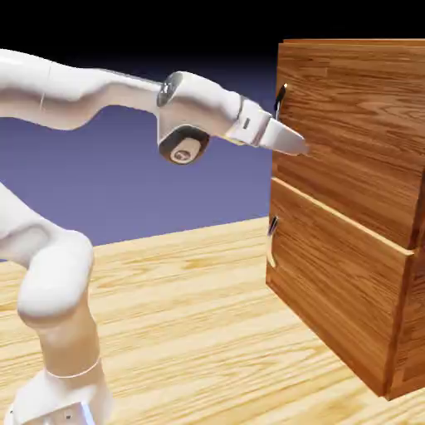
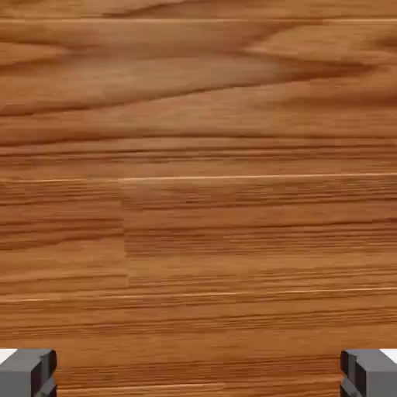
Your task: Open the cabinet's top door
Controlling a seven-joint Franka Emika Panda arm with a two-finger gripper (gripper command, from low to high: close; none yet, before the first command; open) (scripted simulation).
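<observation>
exterior view: bright, crisp | white arm [image 1: 73, 91]: glare washing out its upper surfaces, soft grey shading underneath | backdrop [image 1: 191, 195] behind gripper [image 1: 305, 151]: fading to black at the top | tabletop [image 1: 166, 307] below gripper: pale, brightly lit | hand view: even, moderately bright; wood grain ahead of gripper slightly soft, faint paler patch high up

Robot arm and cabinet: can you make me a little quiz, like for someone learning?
1. Is the top door open or closed?
2. True or false: the gripper is holding the upper handle.
3. Fill in the blank: the hand view is filled by brown ____ behind the two grey finger tips.

Key: 1. closed; 2. false; 3. wood
</observation>
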